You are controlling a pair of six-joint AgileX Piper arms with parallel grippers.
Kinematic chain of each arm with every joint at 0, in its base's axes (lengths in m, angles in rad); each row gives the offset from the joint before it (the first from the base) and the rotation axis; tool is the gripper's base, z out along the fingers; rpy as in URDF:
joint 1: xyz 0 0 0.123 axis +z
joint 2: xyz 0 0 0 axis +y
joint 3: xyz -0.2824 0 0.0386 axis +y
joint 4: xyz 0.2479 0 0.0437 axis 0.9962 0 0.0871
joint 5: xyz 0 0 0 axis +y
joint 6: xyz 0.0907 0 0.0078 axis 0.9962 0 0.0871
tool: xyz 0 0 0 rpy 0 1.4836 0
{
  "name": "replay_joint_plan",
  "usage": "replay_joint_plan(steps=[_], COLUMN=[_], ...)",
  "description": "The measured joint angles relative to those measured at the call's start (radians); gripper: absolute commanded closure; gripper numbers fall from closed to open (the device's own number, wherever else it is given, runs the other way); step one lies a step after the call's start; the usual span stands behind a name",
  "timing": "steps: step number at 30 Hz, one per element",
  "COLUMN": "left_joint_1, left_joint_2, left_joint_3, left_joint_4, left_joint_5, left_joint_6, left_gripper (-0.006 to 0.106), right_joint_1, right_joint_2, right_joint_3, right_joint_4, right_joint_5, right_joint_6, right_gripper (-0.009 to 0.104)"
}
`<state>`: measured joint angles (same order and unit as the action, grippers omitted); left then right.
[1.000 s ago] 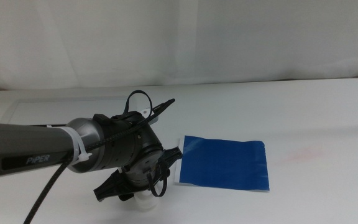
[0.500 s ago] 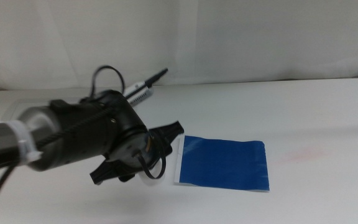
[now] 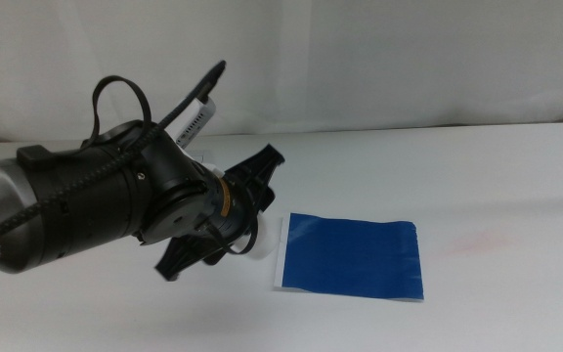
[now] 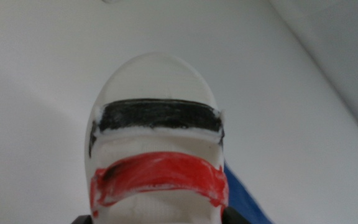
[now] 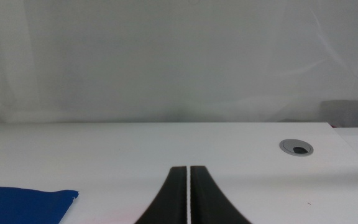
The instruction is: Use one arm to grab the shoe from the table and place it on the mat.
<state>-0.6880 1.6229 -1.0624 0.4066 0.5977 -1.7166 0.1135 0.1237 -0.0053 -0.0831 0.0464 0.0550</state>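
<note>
left tool [image 3: 225,227] clamped on shoe [image 4: 156,149], lifted off worktop [image 3: 497,205] beside mat [image 3: 350,256] | shoe's long axis in line with jaws, toe outward | right tool [image 5: 188,194] pressed closed, waiting

Bright even light, soft shadows — shoe [image 4: 157,162] close-up blurred

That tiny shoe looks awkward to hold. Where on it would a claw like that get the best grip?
Probably across the narrow width, one jaw on each side wall, coming down from above. The left gripper holds the shoe that way: dark jaw tips flank its sides by the red strap, with the rounded toe pointing away. The right gripper waits shut at the table.
</note>
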Motion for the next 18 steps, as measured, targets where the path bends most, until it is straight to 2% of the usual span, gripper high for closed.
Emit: replay_joint_plan(steps=[9, 11, 14, 18], left_joint_1=[-0.053, -0.089, -0.129, -0.153], left_joint_2=[0.000, 0.041, 0.121, 0.231], left_joint_3=[-0.002, -0.092, -0.219, -0.403], left_joint_4=[0.018, 0.020, 0.005, -0.066], left_joint_5=[-0.088, 0.018, 0.147, 0.266], left_joint_6=[-0.340, -0.380, -0.382, -0.334], left_gripper=[0.103, 0.103, 0.103, 0.103], right_joint_1=[0.000, 0.000, 0.000, 0.000], right_joint_2=[0.000, 0.000, 0.000, 0.000], right_joint_3=[0.000, 0.000, 0.000, 0.000], right_joint_4=[0.000, 0.000, 0.000, 0.000], right_joint_5=[0.000, 0.000, 0.000, 0.000], right_joint_6=[0.000, 0.000, 0.000, 0.000], right_gripper=[0.097, 0.097, 0.097, 0.097])
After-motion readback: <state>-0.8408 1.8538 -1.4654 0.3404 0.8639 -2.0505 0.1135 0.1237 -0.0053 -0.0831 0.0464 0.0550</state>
